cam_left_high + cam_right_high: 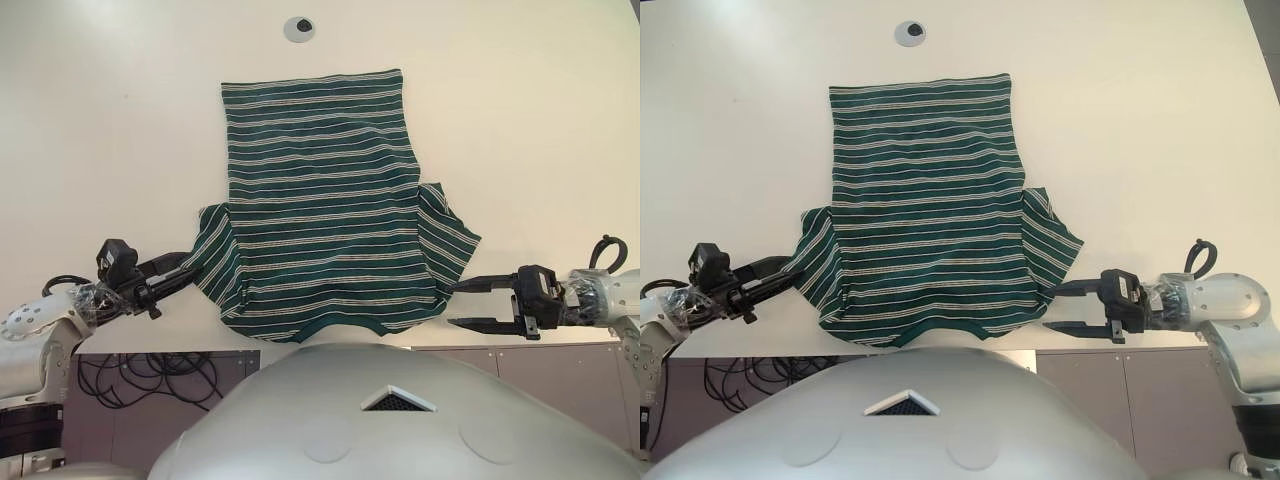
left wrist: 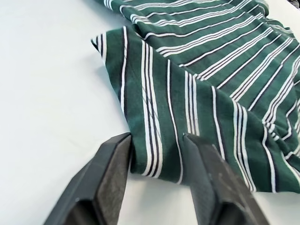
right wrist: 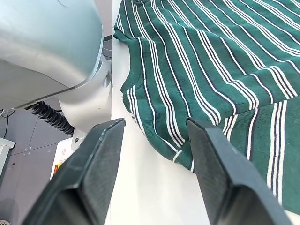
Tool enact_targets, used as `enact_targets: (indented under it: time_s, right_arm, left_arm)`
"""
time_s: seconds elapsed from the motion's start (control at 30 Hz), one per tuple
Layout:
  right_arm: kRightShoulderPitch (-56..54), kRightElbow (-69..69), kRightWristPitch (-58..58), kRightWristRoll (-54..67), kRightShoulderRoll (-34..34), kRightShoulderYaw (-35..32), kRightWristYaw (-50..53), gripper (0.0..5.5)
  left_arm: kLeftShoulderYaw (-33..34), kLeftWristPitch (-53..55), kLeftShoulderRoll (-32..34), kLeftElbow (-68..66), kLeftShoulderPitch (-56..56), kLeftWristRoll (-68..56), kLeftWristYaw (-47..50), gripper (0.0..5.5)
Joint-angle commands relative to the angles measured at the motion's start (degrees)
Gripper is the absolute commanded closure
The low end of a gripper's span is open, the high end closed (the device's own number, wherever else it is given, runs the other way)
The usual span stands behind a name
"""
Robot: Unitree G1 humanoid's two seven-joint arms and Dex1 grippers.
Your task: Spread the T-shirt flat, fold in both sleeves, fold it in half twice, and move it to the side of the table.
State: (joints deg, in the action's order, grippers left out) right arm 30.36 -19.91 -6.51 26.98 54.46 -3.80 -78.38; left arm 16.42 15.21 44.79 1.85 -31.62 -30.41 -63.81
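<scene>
T-shirt: the green striped T-shirt (image 1: 320, 200) lies spread on the white tabletop (image 1: 100, 120). Its collar end is at the tabletop edge nearest me and its hem is on the far side. Both sleeves stick out sideways and neither is folded in.
Left sleeve: the left sleeve (image 1: 212, 255) fans out from the T-shirt's near left part, a little rumpled along its lower edge.
Right sleeve: the right sleeve (image 1: 448, 235) juts from the T-shirt's near right part, with some creases.
My left end effector: my left end effector (image 1: 188, 272) sits at the outer edge of the left sleeve. It is spread, and the sleeve's hem lies in the gap between its fingers (image 2: 110, 168).
My right end effector: my right end effector (image 1: 455, 305) is just beside the T-shirt's near right corner, below the right sleeve. It is spread wide and pinches nothing.
Round plug: a grey round plug (image 1: 299, 29) is set in the tabletop just beyond the T-shirt's hem.
Cables: black cables (image 1: 140, 380) hang below the tabletop edge, on the T-shirt's near left.
</scene>
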Motion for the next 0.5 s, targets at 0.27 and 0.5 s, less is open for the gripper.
enact_targets:
  time_s: [0.27,0.5]
  right_arm:
    - [-1.02,-0.1,0.52,0.27,-0.75,-0.53,0.8,3.1]
    - [-0.75,1.04,1.92,-0.29,-1.24,0.04,0.57,3.1]
  left_arm:
    - [1.2,-0.38,0.23,-0.43,0.57,0.21,-2.05,3.66]
    - [0.53,-3.17,0.35,-1.73,0.21,3.42,-2.54,3.66]
